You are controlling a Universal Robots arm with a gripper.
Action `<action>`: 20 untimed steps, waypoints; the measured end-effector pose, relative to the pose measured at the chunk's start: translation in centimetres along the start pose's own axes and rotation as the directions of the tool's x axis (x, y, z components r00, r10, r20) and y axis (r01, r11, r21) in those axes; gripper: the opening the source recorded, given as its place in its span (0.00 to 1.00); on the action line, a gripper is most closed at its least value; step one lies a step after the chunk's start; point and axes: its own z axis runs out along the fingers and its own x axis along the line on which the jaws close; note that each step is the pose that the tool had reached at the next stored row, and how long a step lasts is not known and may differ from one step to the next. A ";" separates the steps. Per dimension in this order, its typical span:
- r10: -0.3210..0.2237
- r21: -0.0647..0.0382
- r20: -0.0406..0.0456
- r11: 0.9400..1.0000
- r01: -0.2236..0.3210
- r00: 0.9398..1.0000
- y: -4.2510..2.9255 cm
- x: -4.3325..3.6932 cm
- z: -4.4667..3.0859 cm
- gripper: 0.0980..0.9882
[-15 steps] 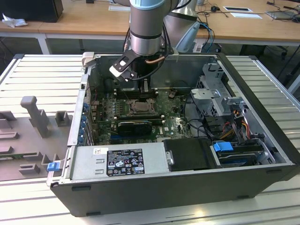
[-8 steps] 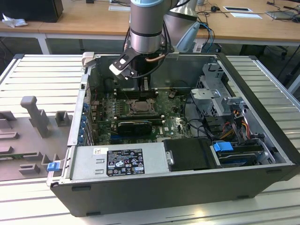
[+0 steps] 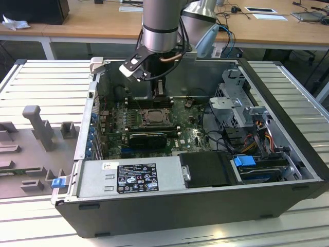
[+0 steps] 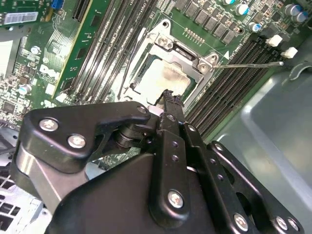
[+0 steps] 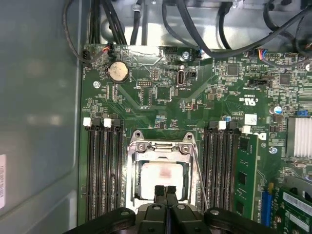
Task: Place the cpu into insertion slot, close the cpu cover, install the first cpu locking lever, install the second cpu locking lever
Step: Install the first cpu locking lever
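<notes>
The open computer case [image 3: 205, 206] lies on a ribbed metal table [image 3: 46, 82], and the arm reaches down into it close to its far wall in the exterior view. The gripper [image 5: 165, 191] is closed. Its two black fingers are pressed flat together with nothing between them, and their tips hang just over one edge of the cpu cover [image 5: 161, 146], near the middle of the motherboard [image 5: 161, 102]. The cpu [image 5: 163, 176] sits in the insertion slot [image 3: 153, 118], its pale metal top showing through the cut-out of the silver frame, which lies flat over it. One thin wire lever [image 4: 253, 64] is plain to see: it stands off from a corner of the cover and runs out across the neighbouring memory slots [image 5: 219, 165] toward the grey case wall. Two banks of those long black slots flank the socket, one close beside each side. Room is narrow: one black card [image 3: 148, 138] lies just on the near side of the socket, the power supply [image 3: 128, 177] runs along the case's near edge, and a drive cage [image 3: 241, 108] takes the side at the exterior view's right. One round coin cell [image 5: 118, 72] sits toward the board's edge, near dark cables [image 5: 195, 29].
</notes>
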 end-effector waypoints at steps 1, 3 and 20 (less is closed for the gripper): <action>0.000 0.000 0.000 1.000 0.000 1.000 0.00 0.00 -0.30 0.01; 0.000 0.000 0.000 1.000 0.000 1.000 0.01 0.01 -1.53 0.01; -0.344 -0.001 -0.001 0.939 0.344 0.939 -0.01 0.05 -1.59 0.01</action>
